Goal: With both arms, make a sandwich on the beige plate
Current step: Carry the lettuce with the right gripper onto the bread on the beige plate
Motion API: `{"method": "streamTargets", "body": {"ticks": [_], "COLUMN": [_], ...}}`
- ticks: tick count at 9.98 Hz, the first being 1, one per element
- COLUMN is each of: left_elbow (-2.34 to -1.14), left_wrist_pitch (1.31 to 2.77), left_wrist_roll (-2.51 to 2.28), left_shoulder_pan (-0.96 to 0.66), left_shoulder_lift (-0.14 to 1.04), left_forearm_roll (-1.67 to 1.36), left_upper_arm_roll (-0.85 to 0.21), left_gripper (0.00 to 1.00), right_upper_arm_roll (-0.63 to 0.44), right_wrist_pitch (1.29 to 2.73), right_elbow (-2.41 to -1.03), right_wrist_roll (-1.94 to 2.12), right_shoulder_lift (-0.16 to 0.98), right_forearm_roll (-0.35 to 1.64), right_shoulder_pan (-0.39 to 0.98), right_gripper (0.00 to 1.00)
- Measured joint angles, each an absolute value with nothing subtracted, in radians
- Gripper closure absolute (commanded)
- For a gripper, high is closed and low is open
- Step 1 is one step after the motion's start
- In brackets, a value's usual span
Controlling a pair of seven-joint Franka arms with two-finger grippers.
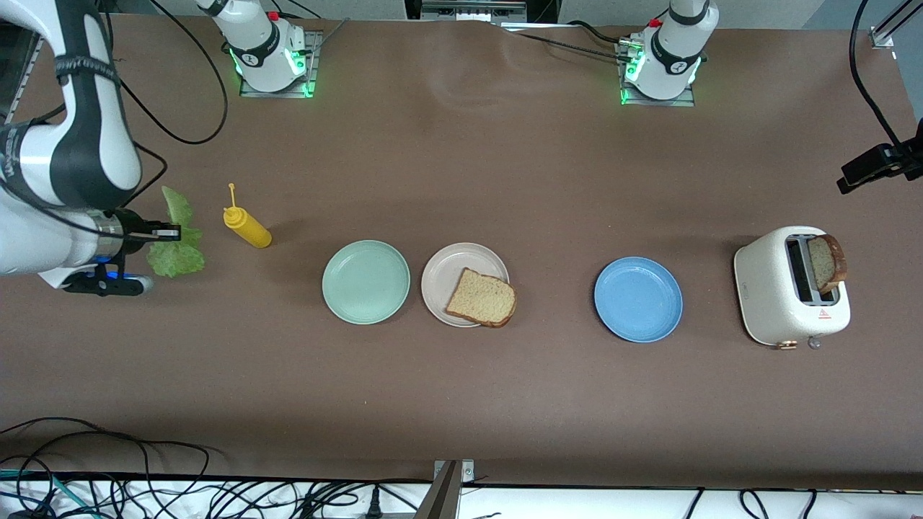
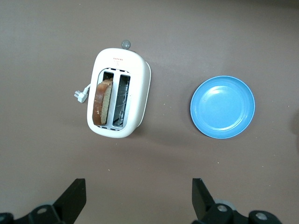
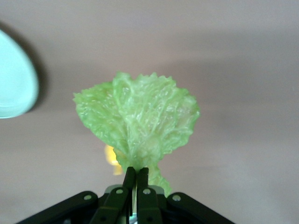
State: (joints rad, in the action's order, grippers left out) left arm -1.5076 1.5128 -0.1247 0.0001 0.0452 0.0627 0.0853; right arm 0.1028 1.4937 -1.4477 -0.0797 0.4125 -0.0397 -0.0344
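One brown bread slice [image 1: 482, 298] lies on the beige plate [image 1: 451, 261], its corner over the rim. A second slice [image 1: 826, 262] stands in the white toaster [image 1: 782, 303]; it also shows in the left wrist view [image 2: 103, 100]. My right gripper [image 1: 169, 232] is shut on the ruffled green lettuce leaf [image 1: 177, 251] above the table at the right arm's end; in the right wrist view the gripper [image 3: 135, 170] pinches the leaf [image 3: 138, 116] by its stem. My left gripper [image 2: 138, 186] is open and empty, high over the table beside the toaster [image 2: 140, 79].
A yellow mustard bottle [image 1: 247, 227] stands beside the held lettuce. A mint-green plate [image 1: 365, 281] sits beside the beige plate, toward the right arm's end. A blue plate [image 1: 638, 299] lies between the beige plate and the toaster, also in the left wrist view [image 2: 223, 106]. Cables run along the table's near edge.
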Motion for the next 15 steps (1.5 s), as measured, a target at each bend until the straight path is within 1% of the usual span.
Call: {"method": "streamTargets", "body": {"ticks": [2, 3, 4, 5, 8, 13, 14, 15], "left_elbow": [-1.508, -1.508, -1.508, -1.507, -1.507, -1.506, -1.506, -1.506], "left_wrist_pitch": [1.513, 1.513, 1.512, 1.512, 1.512, 1.511, 1.511, 1.511], "left_wrist_roll": [-0.125, -0.125, -0.125, -0.125, -0.125, -0.125, -0.125, -0.125], "left_shoulder_pan": [0.000, 0.000, 0.000, 0.000, 0.000, 0.000, 0.000, 0.000], "left_shoulder_lift": [0.045, 0.045, 0.045, 0.045, 0.046, 0.046, 0.046, 0.046], "left_forearm_roll": [0.063, 0.063, 0.063, 0.063, 0.063, 0.063, 0.063, 0.063], "left_upper_arm_roll": [0.086, 0.086, 0.086, 0.086, 0.086, 0.086, 0.086, 0.086], "left_gripper": [0.00, 0.00, 0.00, 0.00, 0.00, 0.00, 0.00, 0.00], "right_upper_arm_roll": [0.202, 0.260, 0.317, 0.351, 0.362, 0.362, 0.362, 0.362], "right_wrist_pitch": [1.496, 1.529, 1.598, 1.688, 1.993, 2.470, 2.551, 2.602], "right_elbow": [-1.380, -1.367, -1.365, -1.364, -1.365, -1.364, -1.364, -1.363], "right_wrist_roll": [-0.087, -0.087, -0.095, -0.106, -0.146, -0.158, -0.159, -0.159], "right_shoulder_lift": [0.413, 0.416, 0.424, 0.443, 0.548, 0.742, 0.783, 0.815], "right_forearm_roll": [-0.037, -0.036, -0.035, -0.034, -0.034, -0.034, -0.034, -0.035], "right_shoulder_pan": [-0.033, -0.034, -0.028, -0.001, 0.145, 0.267, 0.293, 0.311], "right_gripper": [1.00, 1.00, 1.00, 1.00, 1.00, 1.00, 1.00, 1.00]}}
